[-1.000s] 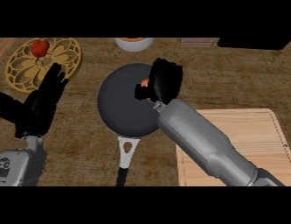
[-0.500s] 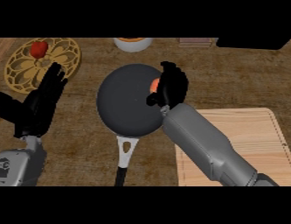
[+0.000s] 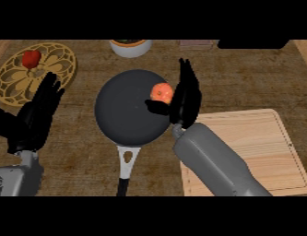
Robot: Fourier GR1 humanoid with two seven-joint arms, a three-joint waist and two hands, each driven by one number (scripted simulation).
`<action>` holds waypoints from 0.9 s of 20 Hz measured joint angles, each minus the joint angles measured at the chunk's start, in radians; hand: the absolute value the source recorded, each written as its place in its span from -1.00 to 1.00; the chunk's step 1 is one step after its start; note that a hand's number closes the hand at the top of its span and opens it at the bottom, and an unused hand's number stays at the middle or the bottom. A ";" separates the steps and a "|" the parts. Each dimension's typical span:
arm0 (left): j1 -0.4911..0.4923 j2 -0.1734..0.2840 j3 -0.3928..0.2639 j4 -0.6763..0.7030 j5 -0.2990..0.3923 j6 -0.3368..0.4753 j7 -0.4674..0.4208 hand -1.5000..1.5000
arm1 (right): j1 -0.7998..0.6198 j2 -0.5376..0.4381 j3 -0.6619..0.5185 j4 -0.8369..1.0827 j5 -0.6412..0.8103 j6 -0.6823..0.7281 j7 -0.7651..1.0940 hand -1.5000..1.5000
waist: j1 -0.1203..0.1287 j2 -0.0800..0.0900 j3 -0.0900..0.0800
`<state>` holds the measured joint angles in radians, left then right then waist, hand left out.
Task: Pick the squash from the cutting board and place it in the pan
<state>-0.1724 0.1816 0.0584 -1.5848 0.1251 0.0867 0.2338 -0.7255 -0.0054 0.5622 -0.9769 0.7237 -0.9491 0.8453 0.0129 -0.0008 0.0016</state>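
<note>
Lying in the pan, near its right rim, the orange squash sits against the dark inner surface. Right hand stands just beside it, over the pan's right edge, fingers straight and pointing up the view, thumb stretched left below the squash; hand is released, nothing grasped. Whether a finger touches the squash cannot be told. Grey right forearm runs from the lower edge up across the left corner of the cutting board, a pale wooden slab right of the pan and bare where it shows. Pan handle points toward the lower edge. Left hand shows at the view's left, open, fingers up, resting, well apart from the pan. Behind it, a round yellow patterned trivet lies on the brown counter with a small red item on its far part. A pale bowl stands at the far edge, behind the pan.
</note>
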 measured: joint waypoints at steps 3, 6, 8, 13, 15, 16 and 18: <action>0.022 0.013 0.021 -0.005 0.009 -0.006 -0.003 0.00 | 0.125 -0.008 0.014 -0.151 -0.023 -0.051 -0.059 -1.00 | -0.019 -0.005 0.000; 0.039 0.016 0.028 -0.014 0.011 -0.008 -0.009 0.00 | 0.270 -0.049 0.053 -0.337 -0.072 -0.083 -0.129 -1.00 | -0.031 -0.007 0.000; 0.034 0.015 0.032 -0.003 0.011 -0.008 -0.010 0.00 | 0.367 -0.081 0.093 -0.458 -0.106 -0.100 -0.180 -1.00 | -0.034 -0.006 0.000; 0.023 0.020 0.040 0.003 0.014 -0.018 -0.012 0.00 | 0.588 -0.190 0.171 -0.700 -0.159 -0.128 -0.294 -1.00 | -0.027 -0.003 -0.001; 0.011 0.010 0.035 0.015 0.007 -0.013 -0.012 0.00 | 0.658 -0.218 0.184 -0.769 -0.152 -0.128 -0.319 -1.00 | -0.025 -0.002 -0.001; -0.009 0.008 0.036 0.025 0.003 -0.009 -0.007 0.00 | 0.685 -0.229 0.187 -0.789 -0.161 -0.131 -0.341 -1.00 | -0.024 -0.002 -0.001; -0.010 0.008 0.040 0.018 0.005 -0.013 0.002 0.00 | 0.737 -0.241 0.196 -0.805 -0.172 -0.135 -0.389 -1.00 | -0.021 -0.001 -0.001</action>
